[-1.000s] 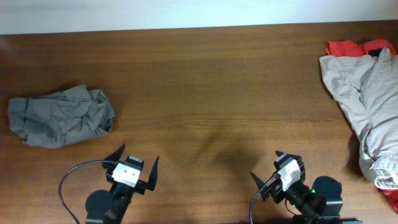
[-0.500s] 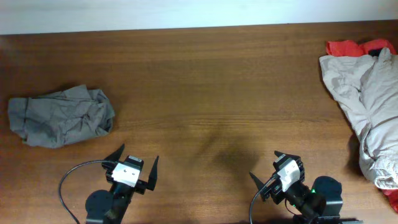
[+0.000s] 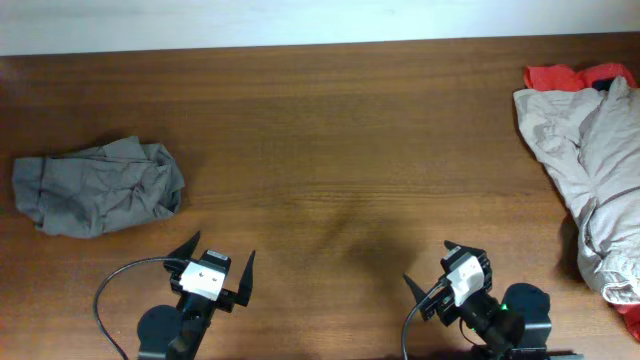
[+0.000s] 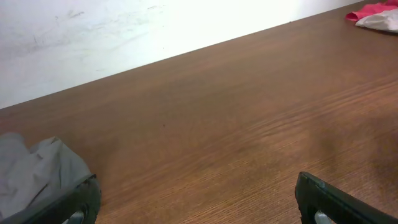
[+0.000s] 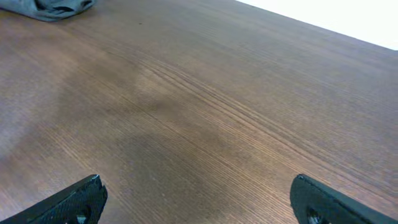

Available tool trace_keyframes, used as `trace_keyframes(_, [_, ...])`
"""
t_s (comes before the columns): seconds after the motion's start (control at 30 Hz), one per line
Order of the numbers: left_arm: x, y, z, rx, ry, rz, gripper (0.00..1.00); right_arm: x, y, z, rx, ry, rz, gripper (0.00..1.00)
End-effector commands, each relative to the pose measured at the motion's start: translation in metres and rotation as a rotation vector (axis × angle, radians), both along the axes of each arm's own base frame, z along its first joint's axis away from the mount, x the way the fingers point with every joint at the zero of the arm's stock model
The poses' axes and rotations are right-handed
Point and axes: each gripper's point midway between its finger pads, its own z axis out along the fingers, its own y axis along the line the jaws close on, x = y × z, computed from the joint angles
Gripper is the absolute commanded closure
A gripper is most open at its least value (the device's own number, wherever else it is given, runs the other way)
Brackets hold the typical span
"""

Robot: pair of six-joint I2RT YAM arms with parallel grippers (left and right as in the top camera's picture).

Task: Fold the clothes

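**Both hands spread, clothes at the desk's two ends**

We see the left hand (image 3: 216, 258) and the right hand (image 3: 428, 266) at the near edge of the brown wooden desk (image 3: 340, 150). Each has its fingers spread wide and holds nothing. The crumpled gray fabric garment (image 3: 98, 186) lies bunched at the desk's left side, near the left hand but not touching it. The large light beige cotton shorts (image 3: 590, 150) lie rumpled at the far right edge, well apart from the right hand. A red garment (image 3: 560, 76) shows beneath their top corner.
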Motion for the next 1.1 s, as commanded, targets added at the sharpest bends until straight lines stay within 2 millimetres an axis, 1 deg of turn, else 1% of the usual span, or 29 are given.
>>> trace_keyframes(0.0, [0.0,0.002,0.0,-0.01,0.003,0.015,0.0,0.003,-0.005,0.001,-0.014,-0.015,-0.029,0.01])
trace_keyframes(0.07, [-0.001,-0.001,-0.001,-0.014,0.007,-0.001,0.01,0.005,-0.005,0.006,-0.014,-0.037,-0.028,0.01])
trace_keyframes(0.2, [-0.007,-0.016,0.001,-0.034,0.009,-0.093,0.01,0.017,-0.005,0.038,-0.013,-0.187,-0.029,0.01])
trace_keyframes(0.27, [-0.007,-0.02,0.007,-0.042,-0.015,-0.118,0.01,0.02,-0.005,0.052,-0.007,-0.249,-0.029,0.01])
trace_keyframes(0.33, [-0.009,-0.027,0.016,-0.054,-0.052,-0.164,0.01,0.016,0.004,0.059,0.01,-0.279,0.024,0.01])
trace_keyframes(0.47, [-0.008,-0.028,0.027,-0.059,-0.093,-0.169,0.01,0.01,0.016,0.069,0.045,-0.311,0.105,0.01])
trace_keyframes(0.57, [-0.007,-0.023,0.041,-0.132,-0.084,-0.125,0.01,0.012,0.014,0.085,0.181,-0.289,0.055,0.01])
trace_keyframes(0.63, [-0.004,-0.014,0.057,-0.189,-0.076,-0.06,0.01,0.016,0.008,0.098,0.293,-0.257,-0.016,0.01])
trace_keyframes(0.77, [0.002,0.0,0.089,-0.186,-0.037,0.038,0.01,0.022,-0.006,0.112,0.449,-0.159,-0.147,0.01])
trace_keyframes(0.83, [0.01,0.011,0.104,-0.165,0.012,0.109,0.01,0.023,-0.006,0.12,0.466,-0.105,-0.163,0.01])
trace_keyframes(0.9, [0.019,0.017,0.117,-0.145,0.064,0.153,0.01,0.026,-0.007,0.125,0.46,-0.043,-0.184,0.01])
trace_keyframes(1.0, [0.037,0.015,0.138,-0.12,0.172,0.166,0.01,0.035,-0.012,0.136,0.444,0.068,-0.245,0.01])
trace_keyframes(1.07, [0.05,0.008,0.151,-0.111,0.251,0.144,0.01,0.041,-0.012,0.152,0.43,0.131,-0.257,0.01])
